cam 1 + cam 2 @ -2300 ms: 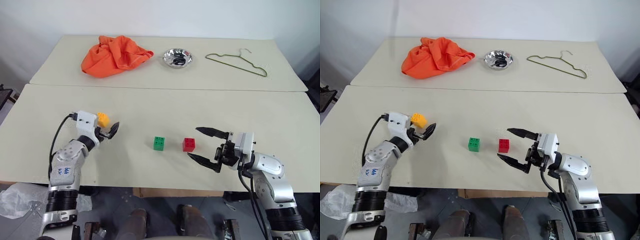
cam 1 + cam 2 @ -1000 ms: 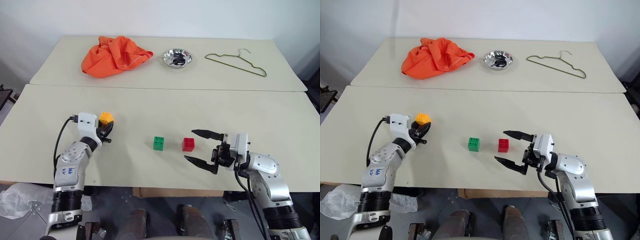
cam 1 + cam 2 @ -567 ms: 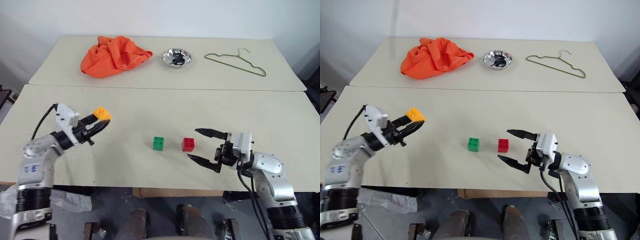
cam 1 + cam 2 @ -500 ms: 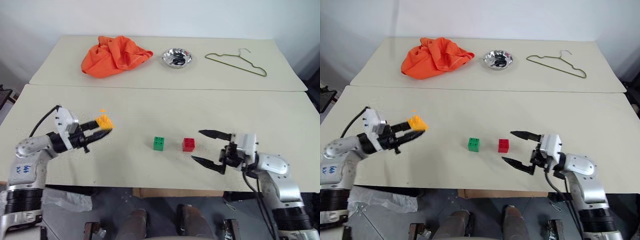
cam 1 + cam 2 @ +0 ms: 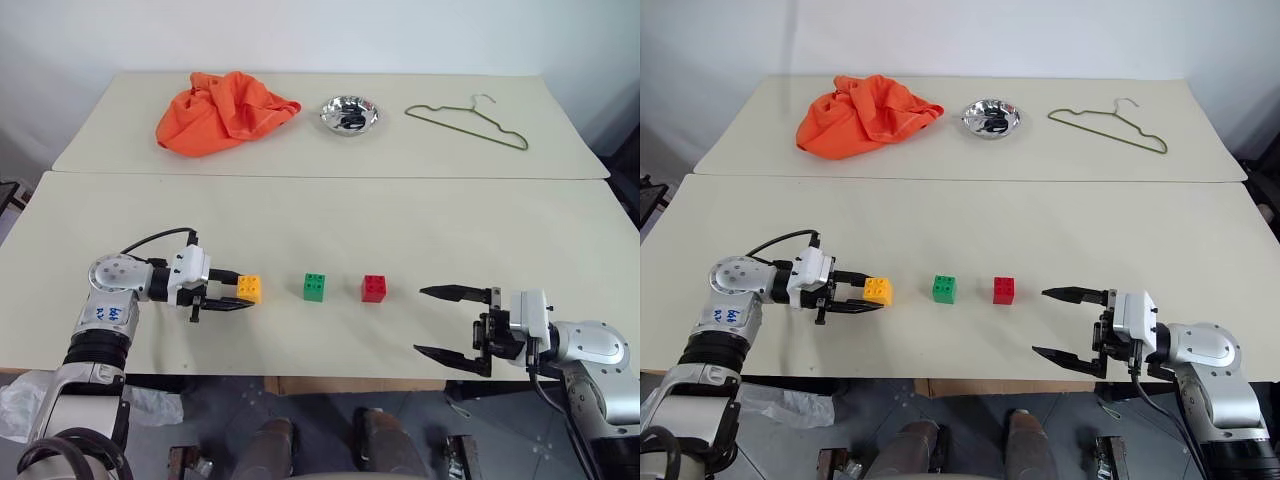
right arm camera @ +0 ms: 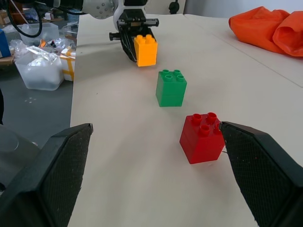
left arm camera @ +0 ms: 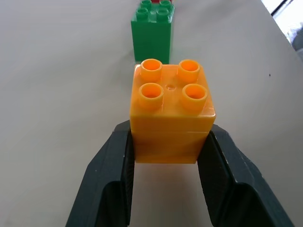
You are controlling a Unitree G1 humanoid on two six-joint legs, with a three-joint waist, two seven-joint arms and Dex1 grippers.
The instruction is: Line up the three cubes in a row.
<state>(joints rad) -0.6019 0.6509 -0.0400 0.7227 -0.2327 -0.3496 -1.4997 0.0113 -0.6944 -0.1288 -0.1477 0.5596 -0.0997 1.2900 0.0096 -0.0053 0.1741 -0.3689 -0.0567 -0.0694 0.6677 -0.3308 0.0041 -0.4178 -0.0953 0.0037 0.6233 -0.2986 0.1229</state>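
**A:** Start nearest the robot. What are the grippers doing?

**B:** The right gripper (image 5: pixel 1072 325) hangs at the table's near edge with its jaws spread wide and nothing between them, well apart from the bricks. The left gripper (image 5: pixel 865 293) is clamped on the yellow-orange brick (image 5: pixel 249 289), one pad on each flat side wall, studs up.

**A:** Where is that brick?

**B:** On or just over the near table (image 5: pixel 320 215); I can't tell if it touches. It sits near the green brick (image 5: pixel 315 286), with the red brick (image 5: pixel 375 287) beyond that. All three lie roughly on one line across the table.

**A:** How would they handle?

**B:** Light, rigid plastic, I'd judge, and glossy, so a squeeze on the smooth opposite walls below the studs seems safest.

**A:** Any long axis?

**B:** Barely; they're near cubes, slightly taller than wide, all upright with studs skyward.

**A:** Farther back?

**B:** On the far table, an orange cloth (image 5: pixel 222 109), a metal bowl (image 5: pixel 349 115) and a wire hanger (image 5: pixel 466 124).
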